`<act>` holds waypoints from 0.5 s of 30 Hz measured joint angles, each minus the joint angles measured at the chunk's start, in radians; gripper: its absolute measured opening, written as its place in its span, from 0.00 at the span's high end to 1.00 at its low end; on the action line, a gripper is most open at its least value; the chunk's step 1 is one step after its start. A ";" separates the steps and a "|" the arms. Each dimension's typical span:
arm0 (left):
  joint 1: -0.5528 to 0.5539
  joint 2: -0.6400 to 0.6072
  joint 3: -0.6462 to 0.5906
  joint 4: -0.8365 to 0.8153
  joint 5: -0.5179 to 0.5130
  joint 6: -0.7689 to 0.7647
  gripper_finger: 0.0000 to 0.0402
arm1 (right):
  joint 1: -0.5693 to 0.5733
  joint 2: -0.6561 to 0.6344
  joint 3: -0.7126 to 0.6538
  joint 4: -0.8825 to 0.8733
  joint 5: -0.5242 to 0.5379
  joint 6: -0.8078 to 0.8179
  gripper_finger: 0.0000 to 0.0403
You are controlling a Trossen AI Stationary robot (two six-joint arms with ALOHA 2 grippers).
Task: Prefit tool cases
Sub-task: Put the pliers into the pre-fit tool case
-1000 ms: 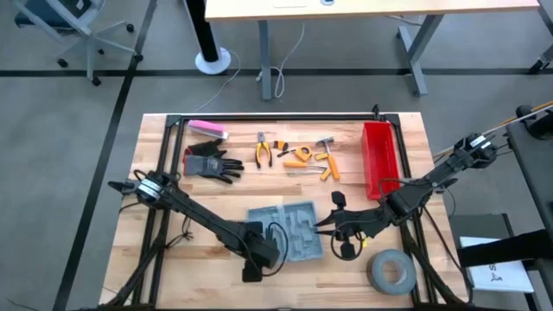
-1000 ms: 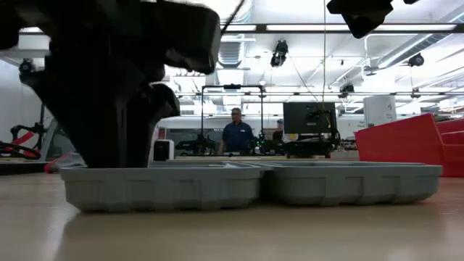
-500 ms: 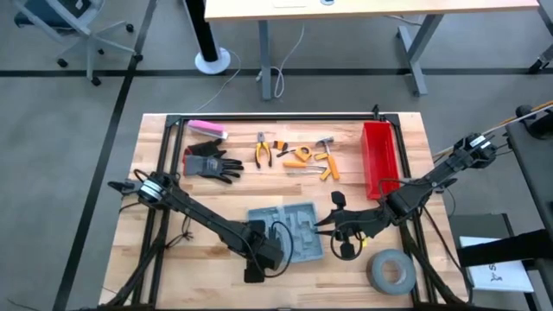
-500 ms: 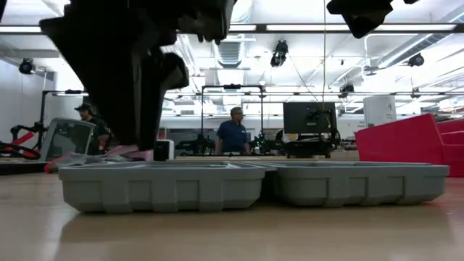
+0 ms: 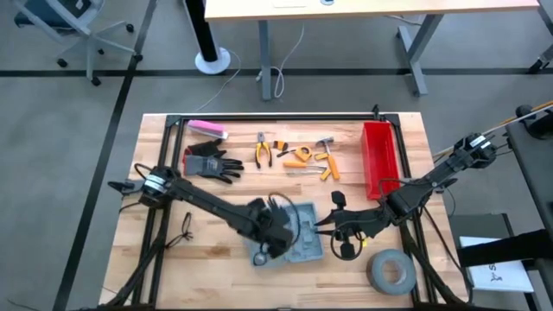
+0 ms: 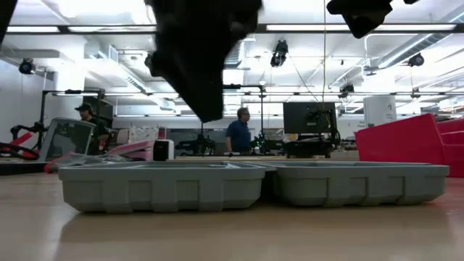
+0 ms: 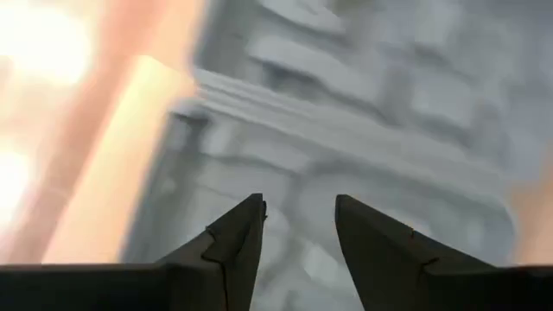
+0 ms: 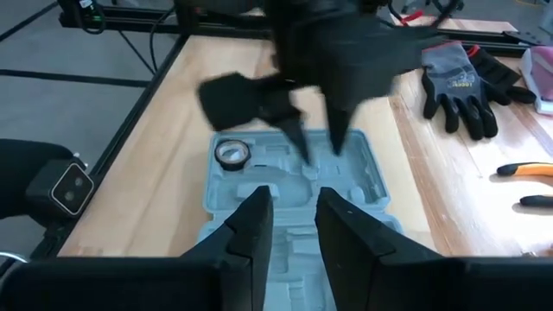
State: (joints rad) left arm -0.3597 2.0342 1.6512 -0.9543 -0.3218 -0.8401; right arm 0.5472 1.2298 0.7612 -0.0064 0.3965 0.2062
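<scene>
Now left gripper [image 5: 278, 231] hovers open-jawed over the tool case [image 5: 298, 231]

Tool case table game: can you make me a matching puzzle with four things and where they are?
Things:
1. tool case
2. red bin
3. tape roll
4. black gloves

Places:
A. near front right corner
B. beside the pink block at the back left
C. under the left pincer
D. standing along the right edge

Pairs: 1-C, 2-D, 3-A, 4-B

Left claw [image 5: 273, 238] now over the tool case [image 5: 298, 235], off its near edge.
</scene>
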 joint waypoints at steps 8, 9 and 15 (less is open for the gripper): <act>0.168 0.000 0.000 -0.033 -0.010 -0.116 0.61 | 0.010 -0.051 0.000 -0.183 0.050 0.089 0.82; 0.193 0.000 0.000 -0.035 -0.010 -0.116 0.61 | 0.014 -0.056 0.000 -0.199 0.060 0.093 0.82; 0.354 0.000 0.000 -0.047 0.001 -0.105 0.57 | 0.051 -0.066 0.000 -0.221 0.111 0.091 0.82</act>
State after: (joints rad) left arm -0.0055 2.0338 1.6512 -1.0017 -0.3207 -0.9454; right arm 0.5987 1.1633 0.7612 -0.2272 0.5075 0.2970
